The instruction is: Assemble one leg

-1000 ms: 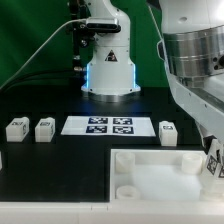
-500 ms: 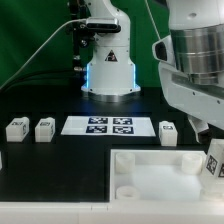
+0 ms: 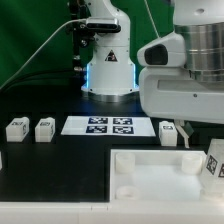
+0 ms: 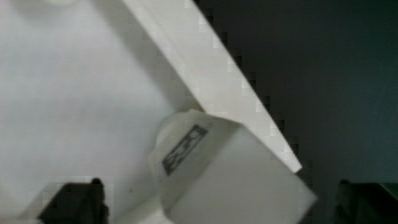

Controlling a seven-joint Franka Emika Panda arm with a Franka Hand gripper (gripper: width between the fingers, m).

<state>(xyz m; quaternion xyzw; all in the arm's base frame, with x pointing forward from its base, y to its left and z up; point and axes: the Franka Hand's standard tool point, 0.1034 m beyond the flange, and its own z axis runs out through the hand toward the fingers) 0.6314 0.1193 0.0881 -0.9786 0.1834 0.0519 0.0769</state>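
Note:
One leg (image 3: 214,160), a small white post with a square marker, stands tilted at the tray's (image 3: 150,172) right edge in the exterior view. In the wrist view the same leg (image 4: 222,165) lies against the tray's rim (image 4: 187,60), below and between my fingers. My gripper (image 4: 217,203) is open, its dark fingers (image 4: 75,200) wide apart and touching nothing. The arm's bulky wrist (image 3: 185,75) hangs above the leg. Three more legs stand on the black table: two at the exterior view's left (image 3: 16,127) (image 3: 44,128) and one right of the marker board (image 3: 168,133).
The marker board (image 3: 110,126) lies flat at the table's middle. The arm's base (image 3: 108,70) stands behind it before a green backdrop. The tray has a round hole (image 3: 127,189) near its front left corner.
The arm has turned its wrist in place above the leg at the tray's right edge. That leg stays where it was.

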